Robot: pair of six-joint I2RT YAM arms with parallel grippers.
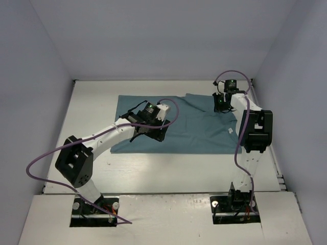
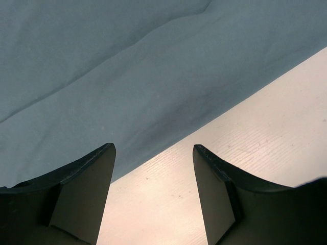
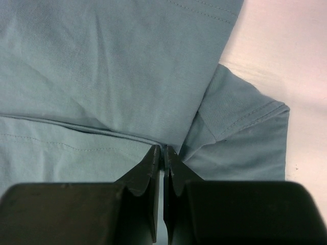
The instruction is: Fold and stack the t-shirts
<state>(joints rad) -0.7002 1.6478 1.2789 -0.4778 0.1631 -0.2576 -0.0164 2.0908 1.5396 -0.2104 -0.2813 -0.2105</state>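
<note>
The teal-blue t-shirt (image 1: 196,127) lies spread flat across the white table, with a small white label (image 1: 231,130) showing near its right edge. My left gripper (image 1: 153,135) hovers low over the shirt's near edge. In the left wrist view that gripper (image 2: 153,148) stands open and empty, the hem of the t-shirt (image 2: 127,76) running diagonally just ahead of its tips. My right gripper (image 1: 220,105) is at the shirt's far right corner. In the right wrist view it (image 3: 163,148) is shut on a folded edge of the t-shirt (image 3: 112,66), beside a sleeve (image 3: 240,115).
The white table (image 1: 168,171) is enclosed by pale walls on the left, back and right. A purple cable (image 1: 46,158) loops out to the left of the left arm. Bare table (image 2: 265,138) shows beside the shirt's near edge.
</note>
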